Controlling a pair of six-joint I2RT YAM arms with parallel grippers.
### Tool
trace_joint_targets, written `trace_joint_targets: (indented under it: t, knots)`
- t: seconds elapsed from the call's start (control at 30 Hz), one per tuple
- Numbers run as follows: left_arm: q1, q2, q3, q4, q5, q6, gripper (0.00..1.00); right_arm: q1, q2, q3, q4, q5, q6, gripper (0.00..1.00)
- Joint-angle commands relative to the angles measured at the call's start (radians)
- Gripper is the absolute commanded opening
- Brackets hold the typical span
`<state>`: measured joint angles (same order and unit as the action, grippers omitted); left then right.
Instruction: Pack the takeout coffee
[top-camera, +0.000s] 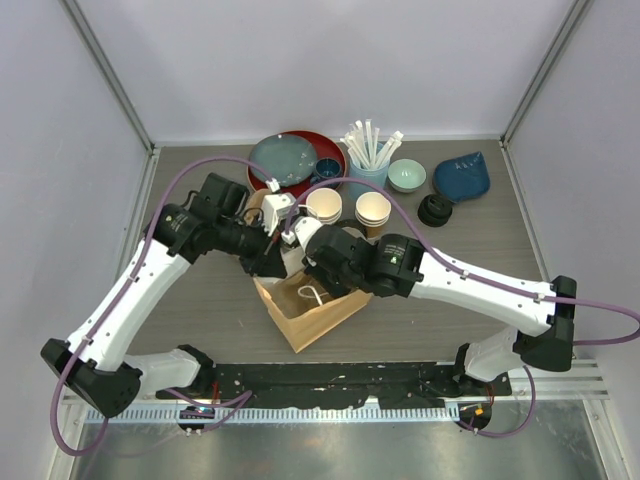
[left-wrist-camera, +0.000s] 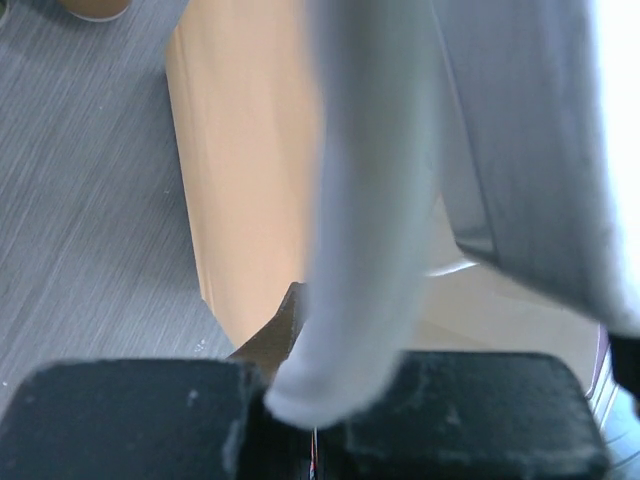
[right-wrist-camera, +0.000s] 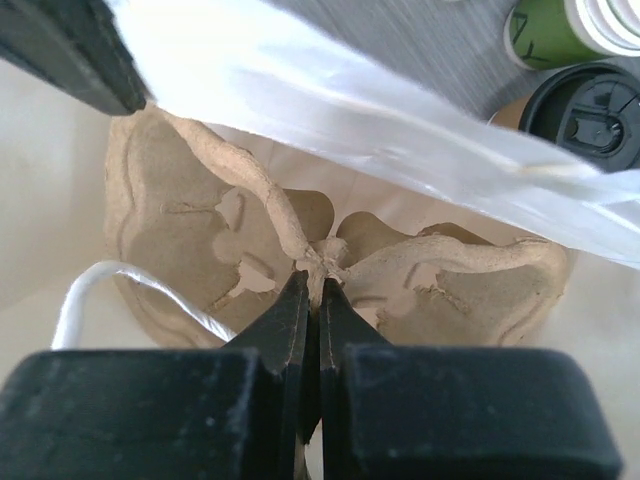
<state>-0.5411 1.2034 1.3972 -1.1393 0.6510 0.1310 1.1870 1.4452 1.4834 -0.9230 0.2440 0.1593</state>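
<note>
A brown paper bag (top-camera: 318, 318) stands open between my arms. Inside it lies a moulded pulp cup carrier (right-wrist-camera: 200, 220). My right gripper (right-wrist-camera: 320, 285) reaches into the bag (top-camera: 316, 276) and is shut on the carrier's raised middle ridge. The left gripper (left-wrist-camera: 318, 400) at the bag's left rim (top-camera: 268, 262) is shut on a blurred white band, the bag's edge (left-wrist-camera: 370, 200). One takeout coffee, a brown-sided cup with a black lid (right-wrist-camera: 588, 105), stands outside the bag, beside a green-sided stack of white-rimmed cups (right-wrist-camera: 545, 35). In the top view the arms hide the lidded cup.
Behind the bag are two lidless cream-rimmed cup stacks (top-camera: 323, 205) (top-camera: 373, 209), a blue cup of white straws (top-camera: 368, 150), a red tray holding a grey plate (top-camera: 283, 160), a pale green bowl (top-camera: 407, 175), a stack of black lids (top-camera: 435, 210) and a blue dish (top-camera: 462, 177).
</note>
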Motion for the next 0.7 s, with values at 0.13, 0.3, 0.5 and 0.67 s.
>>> trace_joint_targets:
  t: [0.13,0.3,0.5,0.67]
  knots:
    - [0.012,-0.005,-0.029,0.127,-0.189,-0.126,0.00,0.022,-0.020,-0.098,0.003,-0.008,0.026,0.01]
    - [0.013,0.001,-0.029,0.191,-0.297,-0.206,0.00,0.022,-0.019,-0.129,-0.008,-0.020,0.040,0.01]
    - [0.013,0.001,-0.023,0.210,-0.335,-0.222,0.00,0.019,0.066,-0.106,-0.039,-0.087,0.043,0.01]
    - [0.013,-0.005,-0.009,0.207,-0.346,-0.209,0.00,-0.012,0.103,-0.117,-0.079,-0.150,0.054,0.01]
